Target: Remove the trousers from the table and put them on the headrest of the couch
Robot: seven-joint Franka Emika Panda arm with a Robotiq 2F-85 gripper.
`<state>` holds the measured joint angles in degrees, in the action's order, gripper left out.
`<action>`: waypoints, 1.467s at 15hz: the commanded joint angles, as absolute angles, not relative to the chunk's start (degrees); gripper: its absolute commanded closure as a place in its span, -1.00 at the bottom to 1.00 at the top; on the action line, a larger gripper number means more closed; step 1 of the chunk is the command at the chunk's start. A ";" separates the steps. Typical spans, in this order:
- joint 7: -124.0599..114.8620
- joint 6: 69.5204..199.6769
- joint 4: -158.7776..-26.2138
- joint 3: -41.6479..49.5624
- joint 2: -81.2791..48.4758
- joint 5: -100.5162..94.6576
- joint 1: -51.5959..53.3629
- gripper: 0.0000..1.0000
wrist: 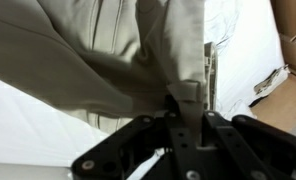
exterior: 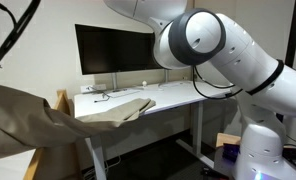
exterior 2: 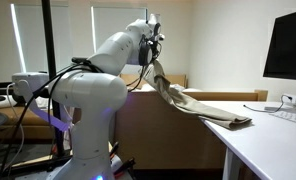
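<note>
The beige trousers [exterior 2: 203, 108] stretch from my gripper [exterior 2: 152, 52] down to the white table [exterior 2: 273, 140]. Their far end still lies on the table's corner [exterior: 128, 108]. In the wrist view my gripper [wrist: 184, 108] is shut on a bunched fold of the trousers [wrist: 108, 50], held up in the air. In an exterior view the trousers [exterior: 28, 118] fill the left foreground and the gripper is out of frame. The tan headrest of the couch [exterior 2: 173, 135] stands behind and below the cloth. Its edge [exterior: 60, 100] shows beside the table [exterior: 178, 95].
A black monitor [exterior: 113, 50] and cables [exterior: 100, 94] sit on the table; the monitor's edge [exterior 2: 288, 45] shows too. The arm's large white body [exterior: 238, 60] fills the right. A cardboard box [wrist: 291, 45] lies on the floor.
</note>
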<state>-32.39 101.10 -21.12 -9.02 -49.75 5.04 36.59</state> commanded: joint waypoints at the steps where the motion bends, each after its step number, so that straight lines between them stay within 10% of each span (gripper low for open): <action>1: -26.86 101.08 -22.92 -13.67 -49.57 11.52 34.62 0.87; 10: -26.77 97.45 -23.05 -15.40 -51.14 15.18 33.26 0.84; 11: -26.93 96.67 -23.09 -15.25 -51.17 15.02 33.27 0.19; 22: -27.26 93.18 -22.92 -14.48 -50.97 14.18 33.29 -0.98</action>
<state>-27.52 94.51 -21.29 -14.47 -52.50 13.47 33.99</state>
